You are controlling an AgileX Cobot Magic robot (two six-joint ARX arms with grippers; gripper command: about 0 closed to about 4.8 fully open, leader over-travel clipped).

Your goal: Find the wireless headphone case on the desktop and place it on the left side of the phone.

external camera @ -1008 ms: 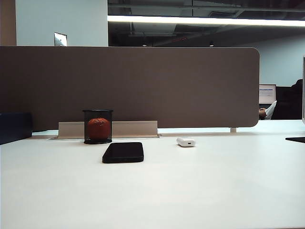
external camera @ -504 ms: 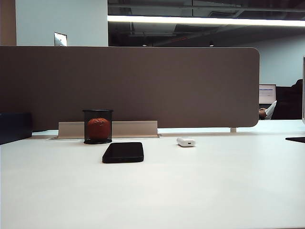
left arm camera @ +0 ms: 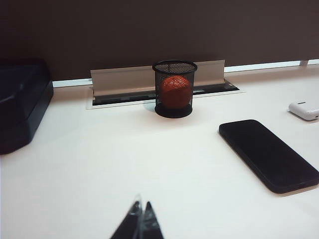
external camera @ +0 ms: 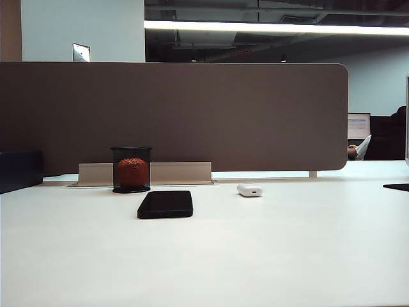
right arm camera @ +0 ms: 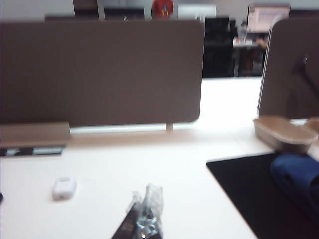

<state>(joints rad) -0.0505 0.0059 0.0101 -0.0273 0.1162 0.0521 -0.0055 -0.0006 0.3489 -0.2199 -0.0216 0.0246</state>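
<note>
The small white wireless headphone case (external camera: 249, 190) lies on the white desktop (external camera: 268, 256), to the right of the black phone (external camera: 165, 204) and a little farther back. In the left wrist view the phone (left arm camera: 268, 154) lies flat and the case (left arm camera: 304, 110) sits beyond it at the frame's edge. My left gripper (left arm camera: 141, 209) is shut and empty, low over the desk, well short of the phone. The right wrist view shows the case (right arm camera: 64, 187) ahead of my right gripper (right arm camera: 147, 196), which is shut with nothing in it. Neither arm shows in the exterior view.
A black mesh cup with an orange ball (external camera: 131, 170) stands behind the phone, in front of the brown partition (external camera: 192, 115). A dark box (left arm camera: 20, 104) sits at the far left. A black mat (right arm camera: 249, 184), a blue object (right arm camera: 296, 179) and a tray (right arm camera: 284, 132) lie on the right.
</note>
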